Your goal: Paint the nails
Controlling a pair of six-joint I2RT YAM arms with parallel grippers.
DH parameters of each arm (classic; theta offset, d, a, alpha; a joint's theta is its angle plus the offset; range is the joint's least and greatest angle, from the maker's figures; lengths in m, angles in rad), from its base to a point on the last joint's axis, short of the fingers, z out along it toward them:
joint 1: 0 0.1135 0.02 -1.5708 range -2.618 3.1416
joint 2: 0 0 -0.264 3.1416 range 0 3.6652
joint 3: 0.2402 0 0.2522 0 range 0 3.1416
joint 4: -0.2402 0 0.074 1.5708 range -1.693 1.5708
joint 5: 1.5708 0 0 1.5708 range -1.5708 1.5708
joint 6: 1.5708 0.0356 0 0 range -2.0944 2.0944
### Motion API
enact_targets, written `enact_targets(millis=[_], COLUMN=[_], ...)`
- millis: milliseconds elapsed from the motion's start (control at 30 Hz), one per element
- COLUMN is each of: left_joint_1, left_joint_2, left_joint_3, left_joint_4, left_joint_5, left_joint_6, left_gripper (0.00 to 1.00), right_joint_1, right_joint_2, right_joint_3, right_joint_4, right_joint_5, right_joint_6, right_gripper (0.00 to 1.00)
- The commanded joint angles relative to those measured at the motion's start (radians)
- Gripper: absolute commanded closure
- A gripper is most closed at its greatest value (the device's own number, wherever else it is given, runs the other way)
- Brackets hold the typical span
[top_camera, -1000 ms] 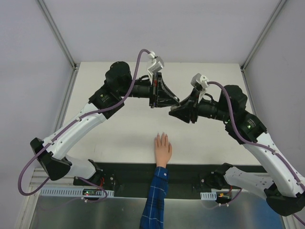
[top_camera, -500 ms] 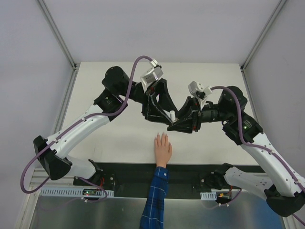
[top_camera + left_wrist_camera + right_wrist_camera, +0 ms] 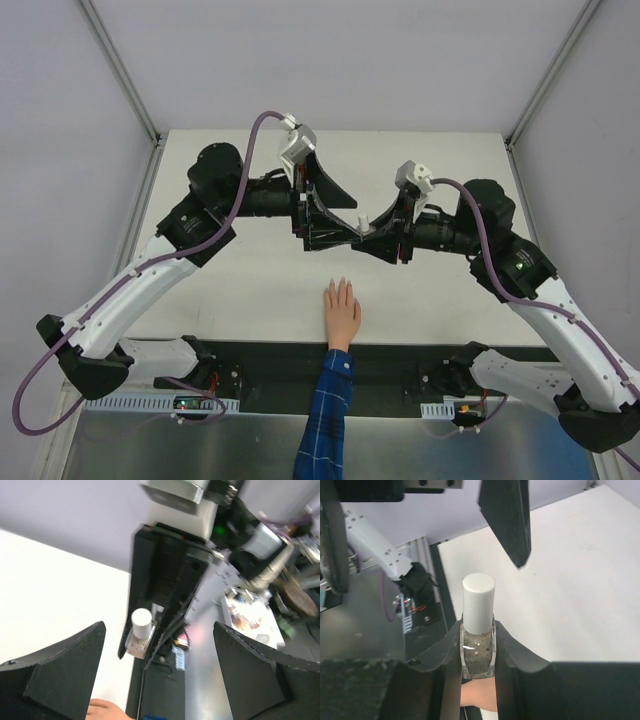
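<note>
My right gripper [image 3: 478, 626] is shut on a small clear polish bottle [image 3: 478, 650] of glittery fluid, its white cap [image 3: 478, 602] sticking out past the fingertips. It holds the bottle above the table [image 3: 230, 280]. My left gripper [image 3: 159, 626] stands open wide, facing the bottle [image 3: 139, 632], and touches neither cap nor glass. The two grippers, left [image 3: 345, 222] and right [image 3: 373, 240], meet tip to tip over the mannequin hand [image 3: 341, 312]. That hand lies flat, fingers pointing away. The nails are pale. One left finger [image 3: 507, 520] hangs above the cap.
The blue plaid sleeve [image 3: 325, 420] runs from the hand across the black base strip [image 3: 400, 365] at the table's near edge. Grey walls and metal rails enclose the white table on the left, right and back.
My left gripper has gone from shut to wide open, and its arm has drawn back to the left. The right gripper stayed at about the same height, keeping its hold on the capped bottle.
</note>
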Motion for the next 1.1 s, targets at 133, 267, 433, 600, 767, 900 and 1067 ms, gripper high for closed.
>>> enact_targets(millis=[133,267,433,600,767,900,1067], left_joint_1=[0.011,0.011,0.006,-0.006,-0.018,-0.027,-0.061], left_joint_2=[0.008,0.040,0.077,0.089,0.099,0.125,0.154], left_joint_3=[0.114,0.140,0.150,0.140,0.146,0.169,0.208], left_joint_4=[-0.223,-0.223,-0.223,-0.223,-0.223,-0.220,-0.221], left_joint_5=[-0.486,-0.477,-0.494,-0.525,-0.545,-0.525,-0.523], left_joint_6=[-0.015,-0.014,-0.011,-0.015,-0.006,-0.008,0.011], left_gripper=[0.22,0.19,0.15,0.28,0.31,0.32,0.32], right_joint_1=[0.003,0.003,0.003,0.003,0.003,0.003,0.004], right_joint_2=[0.031,0.039,0.048,0.071,0.082,0.083,0.080], right_joint_3=[0.086,0.093,0.092,0.099,0.112,0.118,0.121], right_joint_4=[-0.016,-0.022,-0.011,-0.005,-0.010,-0.017,-0.019], right_joint_5=[0.359,0.399,0.395,0.401,0.392,0.392,0.392], right_joint_6=[-0.004,-0.014,-0.027,-0.037,-0.038,-0.041,-0.035], right_gripper=[1.00,1.00,1.00,1.00,1.00,1.00,0.99])
